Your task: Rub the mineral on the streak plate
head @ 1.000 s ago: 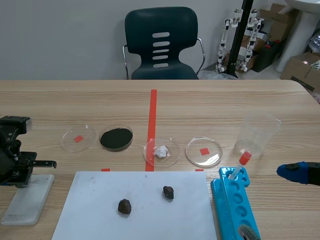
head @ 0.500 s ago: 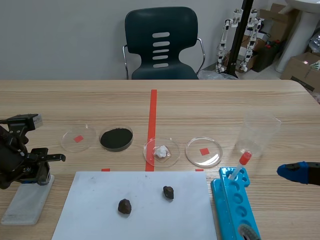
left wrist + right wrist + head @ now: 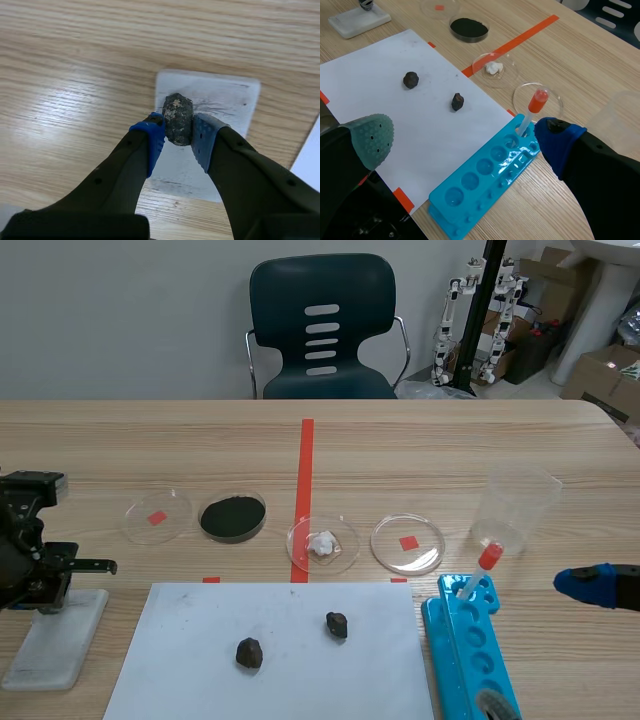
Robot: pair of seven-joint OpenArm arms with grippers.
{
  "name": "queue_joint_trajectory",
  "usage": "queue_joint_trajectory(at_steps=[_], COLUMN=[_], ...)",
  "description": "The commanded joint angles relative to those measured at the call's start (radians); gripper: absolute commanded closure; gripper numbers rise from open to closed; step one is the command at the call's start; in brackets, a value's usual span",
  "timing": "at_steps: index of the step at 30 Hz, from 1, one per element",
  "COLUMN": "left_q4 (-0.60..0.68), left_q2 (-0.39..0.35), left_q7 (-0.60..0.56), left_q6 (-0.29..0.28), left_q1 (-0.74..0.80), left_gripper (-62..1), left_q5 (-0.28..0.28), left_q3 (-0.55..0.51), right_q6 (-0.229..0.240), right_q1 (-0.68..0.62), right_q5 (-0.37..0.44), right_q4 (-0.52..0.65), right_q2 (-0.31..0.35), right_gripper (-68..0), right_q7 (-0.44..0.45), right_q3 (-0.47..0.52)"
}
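Left hand: the left hand [image 3: 177, 137] is clamped on the mineral [image 3: 177, 119], one blue pad pressed to each side of it.
Mineral: a dark grey, speckled lump, held at the tips of the fingers and pointing down at the streak plate [image 3: 235, 95]; whether it touches the plate cannot be told.
Streak plate: a white rectangular slab lying flat on the wooden desk [image 3: 75, 60], straight under and ahead of the left hand. Faint grey streaks [image 3: 212, 106] show on it just beside the mineral.
Right hand: the right hand [image 3: 465, 142] has its fingers wide apart with nothing between them, one pad grey-green and one blue. It hangs over the desk, well apart from the left hand.
Under the right hand: a blue well tray [image 3: 485, 175] lies below and between the fingers, with a red-bulbed dropper [image 3: 534, 107] standing at its far end.
Ahead of the right hand: a white paper sheet [image 3: 395, 115] carries a dark stone [image 3: 457, 101] and a second stone [image 3: 410, 80], apart from each other.
Beyond the sheet: a dish of black powder [image 3: 469, 27] and a dish with a white lump [image 3: 493, 68] sit farther out.
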Motion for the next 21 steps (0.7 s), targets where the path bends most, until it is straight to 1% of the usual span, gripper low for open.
queue_joint_trajectory(at_steps=[1, 4, 6, 11, 17, 19, 21], left_q4=[-0.002, -0.002, -0.002, -0.002, -0.002, -0.002, -0.002], left_q2=[-0.009, -0.009, -0.009, -0.008, -0.008, -0.008, -0.008], left_q7=[0.005, 0.004, 0.004, 0.004, -0.004, -0.007, -0.007], left_q6=[0.006, 0.006, 0.005, -0.007, -0.064, -0.082, -0.082], left_q1=[0.006, 0.006, 0.006, 0.006, 0.006, 0.005, 0.005], left_gripper=[-12.6, -12.6, -12.6, -12.6, -12.6, -12.6, -12.6], left_q5=[0.015, 0.013, -0.006, -0.125, -0.265, -0.297, -0.303], left_q3=[-0.003, -0.003, -0.003, -0.003, -0.003, -0.003, -0.003], right_q6=[0.0, 0.0, 0.0, 0.0, 0.0, 0.0, 0.0], right_q1=[0.006, 0.006, 0.006, 0.006, 0.006, 0.006, 0.006], right_q5=[0.007, 0.007, 0.007, 0.007, 0.007, 0.007, 0.007], right_q4=[0.006, 0.006, 0.006, 0.006, 0.006, 0.006, 0.006], right_q2=[0.0, 0.0, 0.0, 0.0, 0.0, 0.0, 0.0], right_gripper=[-58.7, -58.7, -58.7, -58.7, -58.7, -58.7, -58.7], right_q7=[0.01, 0.01, 0.01, 0.01, 0.01, 0.01, 0.01], right_q3=[0.0, 0.0, 0.0, 0.0, 0.0, 0.0, 0.0])
